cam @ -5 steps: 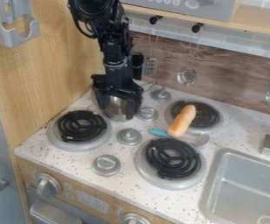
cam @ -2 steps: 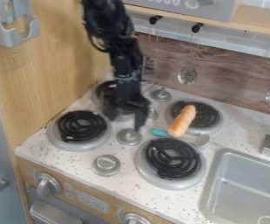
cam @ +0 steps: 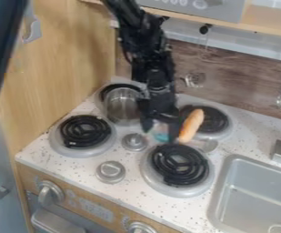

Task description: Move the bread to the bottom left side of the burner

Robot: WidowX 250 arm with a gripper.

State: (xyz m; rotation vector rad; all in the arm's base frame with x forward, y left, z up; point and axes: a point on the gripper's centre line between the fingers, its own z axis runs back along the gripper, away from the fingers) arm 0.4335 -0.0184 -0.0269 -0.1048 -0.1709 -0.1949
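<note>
"Where's your claw?"

"I have it (cam: pixel 160 132) over the stove top, between the pot (cam: pixel 123 107) and the bread (cam: pixel 193 123), fingers spread well apart and blurred. I see nothing gripped"

"And the bread?"

"It lies slanted over the front left edge of the back right burner (cam: pixel 216 120), just beside one finger. I can't tell if they touch"

"What's hard for you to see?"

"The arm hides part of that burner, and the claw partly covers the spatula's turquoise handle (cam: pixel 161 137). A dark, blurred shape (cam: pixel 2 41) cuts across my upper left corner, too unclear to name"
</note>
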